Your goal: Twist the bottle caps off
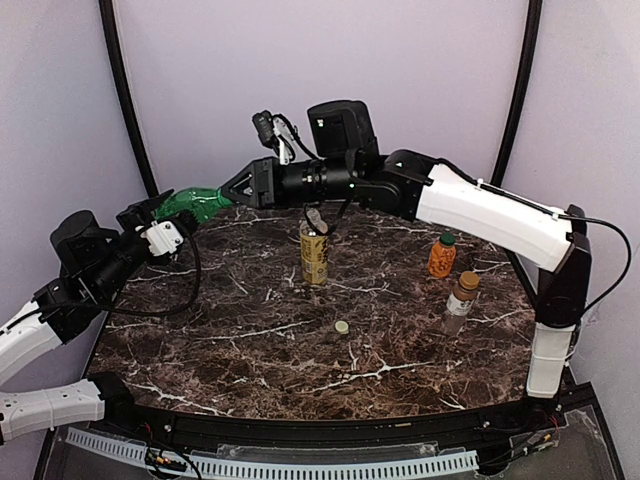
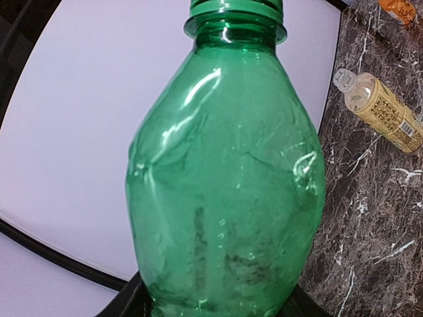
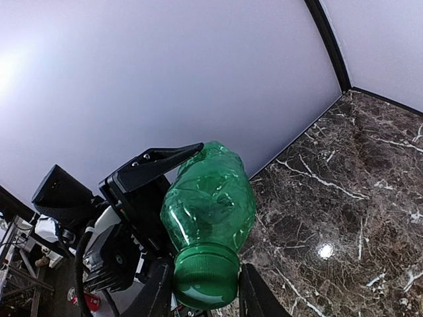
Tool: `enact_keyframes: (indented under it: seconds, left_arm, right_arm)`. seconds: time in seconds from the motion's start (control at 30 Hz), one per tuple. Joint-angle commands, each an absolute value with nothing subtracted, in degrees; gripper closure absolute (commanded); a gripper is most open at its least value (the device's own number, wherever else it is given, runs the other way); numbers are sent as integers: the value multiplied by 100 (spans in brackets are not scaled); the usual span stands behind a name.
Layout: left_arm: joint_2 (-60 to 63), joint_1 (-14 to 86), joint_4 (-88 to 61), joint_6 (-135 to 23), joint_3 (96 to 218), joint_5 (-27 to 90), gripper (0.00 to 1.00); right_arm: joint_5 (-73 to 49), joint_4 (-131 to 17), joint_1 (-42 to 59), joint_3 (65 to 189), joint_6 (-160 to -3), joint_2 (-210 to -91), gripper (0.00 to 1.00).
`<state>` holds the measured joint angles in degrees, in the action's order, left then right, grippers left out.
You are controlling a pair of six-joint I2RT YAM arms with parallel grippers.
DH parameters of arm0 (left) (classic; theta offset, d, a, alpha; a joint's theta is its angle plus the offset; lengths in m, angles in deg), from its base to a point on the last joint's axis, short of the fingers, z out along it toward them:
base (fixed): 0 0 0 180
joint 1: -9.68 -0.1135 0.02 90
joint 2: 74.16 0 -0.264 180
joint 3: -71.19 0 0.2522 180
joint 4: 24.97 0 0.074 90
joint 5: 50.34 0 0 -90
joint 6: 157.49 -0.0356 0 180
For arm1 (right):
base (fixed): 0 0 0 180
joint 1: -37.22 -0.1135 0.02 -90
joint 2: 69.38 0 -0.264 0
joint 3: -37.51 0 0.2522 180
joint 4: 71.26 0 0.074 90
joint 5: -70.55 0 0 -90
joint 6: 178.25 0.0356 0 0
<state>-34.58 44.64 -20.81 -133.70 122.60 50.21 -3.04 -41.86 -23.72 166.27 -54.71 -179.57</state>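
Green bottle (image 3: 208,205) roughly level in the air over the bench's (image 1: 250,365) left rear corner. Left pincer (image 1: 170,212) is clamped on its body, right pincer (image 1: 228,190) clenched around the green cap (image 3: 205,277). Yellow bottle (image 1: 315,255) upright mid-bench, neck open — a loose cap (image 1: 342,326) lies near it.

- I'm seeing a robotics lab cell, not a lived-in room.
- Plain lavender backdrop panels (image 1: 330,50) with black curved struts (image 1: 521,80) wall it in from 9 to 3 o'clock.
- Marble-patterned table (image 1: 250,370), perforated rail (image 1: 330,466) at 6 o'clock.
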Motion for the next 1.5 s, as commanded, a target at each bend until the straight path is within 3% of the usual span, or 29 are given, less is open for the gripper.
enact_keyframes:
  seconds: [0.0, 0.2, 0.53, 0.77, 1.0, 1.4, 1.47]
  left_arm:
    - [-3466, 4501, -2278, -13390, 12167, 5043, 81]
    - [-3460, 4501, -2305, -13368, 12171, 5090, 81]
    - [-3451, 4501, -2113, -13098, 12259, 5007, 82]
    - [-3493, 4501, 336, -11423, 12964, 2846, 85]
    - [-3372, 4498, 1513, -10755, 13387, 1014, 88]
    - [-3352, 4501, 1797, -10550, 13375, 471, 89]
    - [-3370, 4499, 1802, -10545, 13359, 486, 89]
  right_arm:
    - [-151, -4291, -2323, 16871, -5434, -18153, 65]
    - [-139, -4223, -2324, 16885, -5435, -18179, 66]
    - [441, -4229, -2318, 16985, -5856, -18240, 100]
    - [1472, -3890, -2533, 16748, -8589, -17949, 100]
    - [1038, -2309, -3030, 16767, -11658, -17760, 100]
    - [-347, -2167, -3459, 16270, -13793, -17482, 100]
    - [-595, -2181, -3483, 16305, -13836, -17498, 83]
